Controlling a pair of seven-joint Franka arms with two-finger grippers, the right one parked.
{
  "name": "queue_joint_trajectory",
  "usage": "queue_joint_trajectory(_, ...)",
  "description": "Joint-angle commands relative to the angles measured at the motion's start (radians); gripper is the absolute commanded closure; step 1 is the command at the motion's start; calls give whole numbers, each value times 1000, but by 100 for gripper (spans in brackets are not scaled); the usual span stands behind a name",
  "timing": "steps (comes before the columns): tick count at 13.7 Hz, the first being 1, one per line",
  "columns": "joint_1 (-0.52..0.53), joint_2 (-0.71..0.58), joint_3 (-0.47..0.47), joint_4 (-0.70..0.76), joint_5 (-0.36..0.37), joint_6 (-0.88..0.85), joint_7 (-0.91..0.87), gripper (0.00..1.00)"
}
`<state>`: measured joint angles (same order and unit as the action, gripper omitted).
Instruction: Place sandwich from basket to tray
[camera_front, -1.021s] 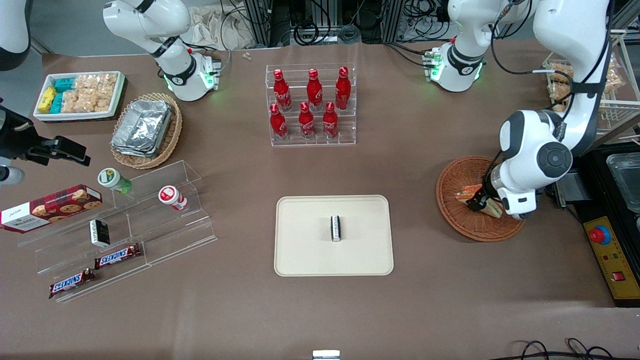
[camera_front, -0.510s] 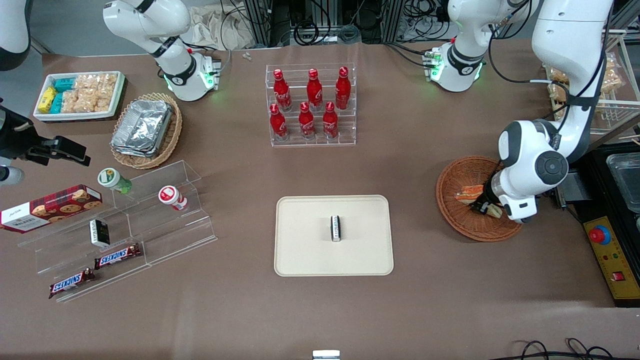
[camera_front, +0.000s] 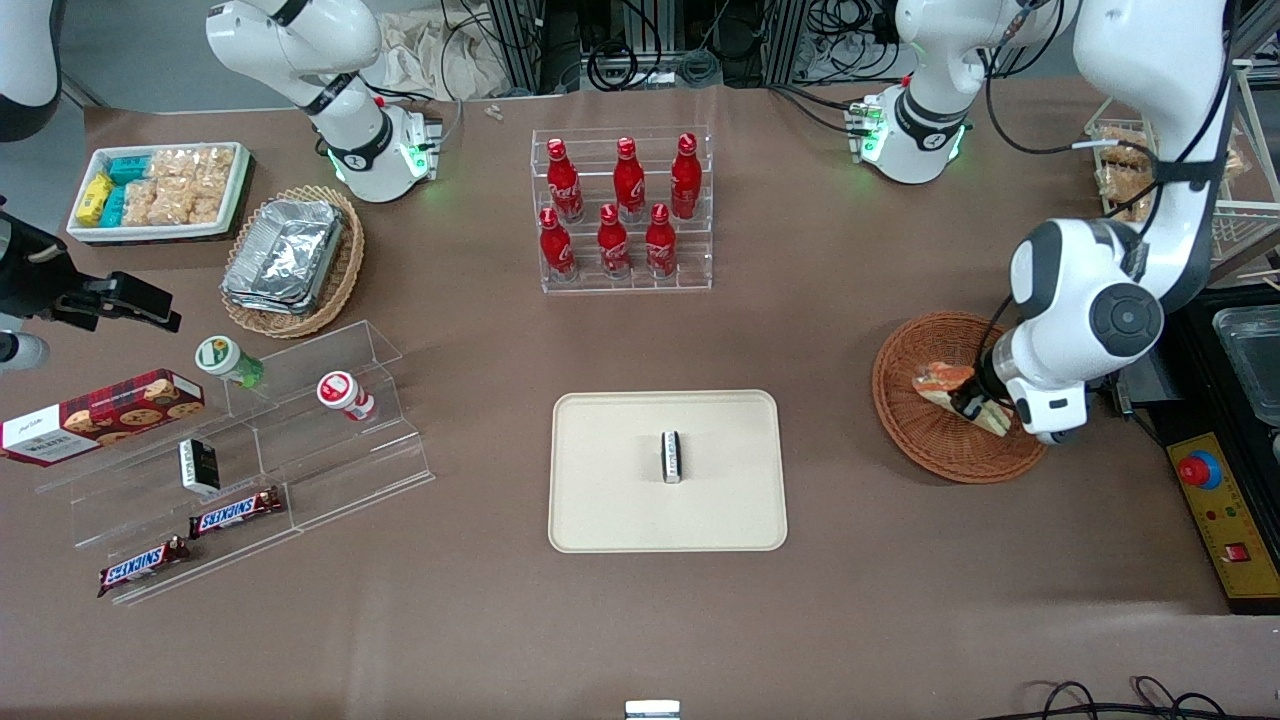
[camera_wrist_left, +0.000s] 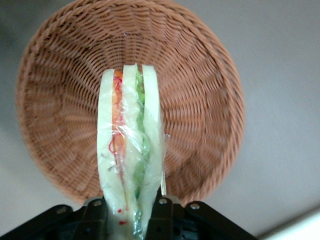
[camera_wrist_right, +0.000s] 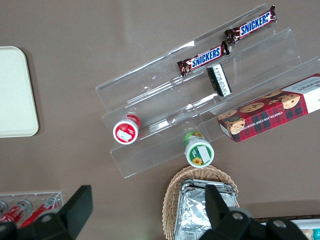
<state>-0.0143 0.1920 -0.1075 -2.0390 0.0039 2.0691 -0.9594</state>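
Observation:
My left gripper (camera_front: 972, 404) is shut on the sandwich (camera_front: 945, 384), a plastic-wrapped wedge of pale bread with orange and green filling. It holds the sandwich a little above the round reddish-brown wicker basket (camera_front: 915, 430) at the working arm's end of the table. In the left wrist view the sandwich (camera_wrist_left: 131, 150) stands clamped between the two black fingers (camera_wrist_left: 161, 215), with the basket (camera_wrist_left: 200, 95) below it and nothing else in it. The cream-beige tray (camera_front: 620, 500) lies mid-table, nearer the front camera, with a small dark packet (camera_front: 672, 457) on it.
A clear rack of red bottles (camera_front: 622, 210) stands farther from the camera than the tray. A yellow control box with a red button (camera_front: 1215, 515) sits beside the basket at the table's end. Acrylic shelves with snacks (camera_front: 230, 450) and a tan basket of foil trays (camera_front: 292, 258) lie toward the parked arm's end.
The gripper has risen with the sandwich, lifting it off the basket floor. The wrist has shifted slightly away from the tray. The basket has not moved.

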Motion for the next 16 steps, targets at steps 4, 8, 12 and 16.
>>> queue_joint_trajectory(4, -1, -46, -171, 197, -1, -287, 292, 100)
queue_joint_trajectory(8, -7, 16, -277, 207, -45, -147, 557, 100)
queue_joint_trajectory(12, -33, 154, -380, 207, 31, 76, 532, 100)
queue_joint_trajectory(16, -59, 273, -397, 201, 103, 265, 438, 100)
